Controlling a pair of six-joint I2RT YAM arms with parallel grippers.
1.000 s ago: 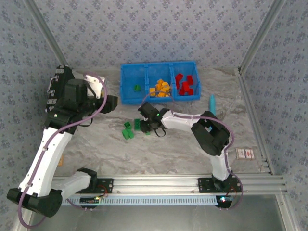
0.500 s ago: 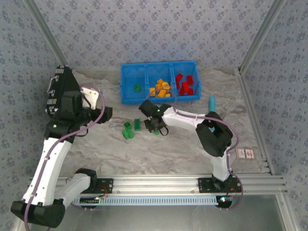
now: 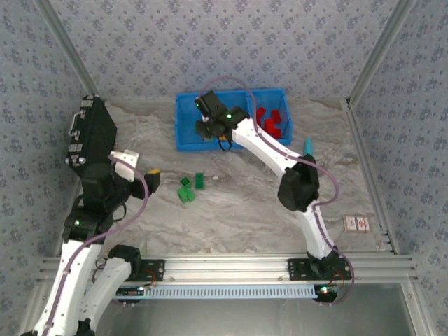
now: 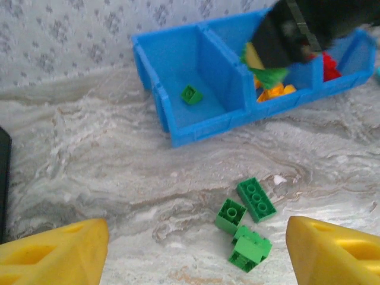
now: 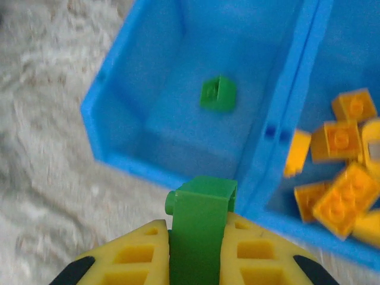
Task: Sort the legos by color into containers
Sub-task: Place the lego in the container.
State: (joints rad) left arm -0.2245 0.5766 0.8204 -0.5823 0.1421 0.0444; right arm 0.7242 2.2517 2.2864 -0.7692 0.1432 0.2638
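Left gripper (image 4: 196,261): jaws stand wide with nothing between them, and three loose green bricks (image 4: 246,219) lie on the table (image 4: 89,154) just ahead of its fingers and slightly right of centre. These appear to be the last green pieces to sort. Right gripper (image 5: 199,243): clamped on a held green brick (image 5: 200,217), which stands upright between the yellow pads and protrudes past the tips. Just ahead of those tips is the near wall of the blue bin (image 5: 113,101). Beyond it lies the left compartment, with a lone green brick (image 5: 217,93) on its floor. To the right of the tips runs the divider, and beyond it are the orange bricks (image 5: 344,196). Red bricks (image 3: 269,122) occupy the far right compartment. Assessment: the step in hand is the drop, and the tips look to be at the wall, not past it. Recommended: advance until the brick clears the wall, hold left of the divider, lower toward the floor, then part the jaws. Releasing high or near the divider risks a bounce into the orange section.
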